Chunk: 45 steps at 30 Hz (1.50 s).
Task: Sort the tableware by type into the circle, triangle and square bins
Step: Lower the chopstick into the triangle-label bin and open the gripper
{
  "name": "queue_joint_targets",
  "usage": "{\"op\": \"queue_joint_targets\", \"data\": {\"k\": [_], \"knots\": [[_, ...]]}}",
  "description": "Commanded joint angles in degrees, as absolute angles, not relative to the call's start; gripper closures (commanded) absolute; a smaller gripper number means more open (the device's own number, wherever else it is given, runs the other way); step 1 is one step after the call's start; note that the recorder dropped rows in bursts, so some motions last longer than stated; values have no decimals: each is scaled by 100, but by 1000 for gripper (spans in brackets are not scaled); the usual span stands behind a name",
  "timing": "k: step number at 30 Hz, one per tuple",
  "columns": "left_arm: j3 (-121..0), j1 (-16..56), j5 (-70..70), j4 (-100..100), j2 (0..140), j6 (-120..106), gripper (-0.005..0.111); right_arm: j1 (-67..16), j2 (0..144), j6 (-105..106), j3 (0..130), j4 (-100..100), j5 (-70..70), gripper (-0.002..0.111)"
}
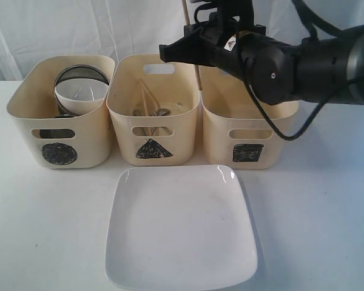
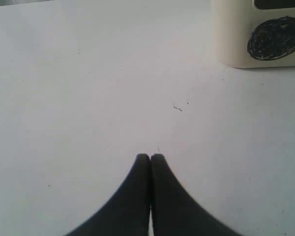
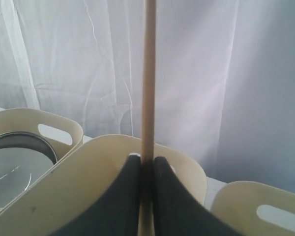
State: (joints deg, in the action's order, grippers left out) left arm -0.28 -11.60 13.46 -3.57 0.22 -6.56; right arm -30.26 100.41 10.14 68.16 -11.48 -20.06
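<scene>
Three cream bins stand in a row: the circle bin (image 1: 59,153) on the left, the triangle bin (image 1: 151,148) in the middle, the square bin (image 1: 249,151) on the right. A steel bowl (image 1: 79,74) and a small white bowl (image 1: 80,97) sit in the circle bin. Cutlery and chopsticks (image 1: 150,111) lie in the triangle bin. The large square white plate (image 1: 181,227) lies on the table in front. My right gripper (image 1: 193,48) (image 3: 147,160) is shut on an upright wooden chopstick (image 3: 148,73) above the triangle bin's right rim. My left gripper (image 2: 150,157) is shut, empty, over bare table.
The right arm (image 1: 303,60) reaches in from the right above the square bin (image 3: 255,196). A white curtain (image 1: 79,24) hangs behind the bins. In the left wrist view the circle bin (image 2: 265,34) stands off to one side of the gripper.
</scene>
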Motion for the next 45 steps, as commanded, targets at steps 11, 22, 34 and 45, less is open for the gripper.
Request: {"op": "queue_joint_targets", "data": {"k": [11,22,34,45], "knots": [[0,-1126,1331,-420,0,-642,107,-3042,11190,1000,7675,-1052,-2269,108],[0,-1126,1331,-420,0,-642,107,-3042,11471,856,7732,-1064,-2141,108],[0,-1126,1331,-420,0,-642,107,-3042,11453,119,7732,-1064,-2021,79],[0,-1126,1331,-420,0,-642,107,-3026,10829,110,7732,-1064,0,49]]}}
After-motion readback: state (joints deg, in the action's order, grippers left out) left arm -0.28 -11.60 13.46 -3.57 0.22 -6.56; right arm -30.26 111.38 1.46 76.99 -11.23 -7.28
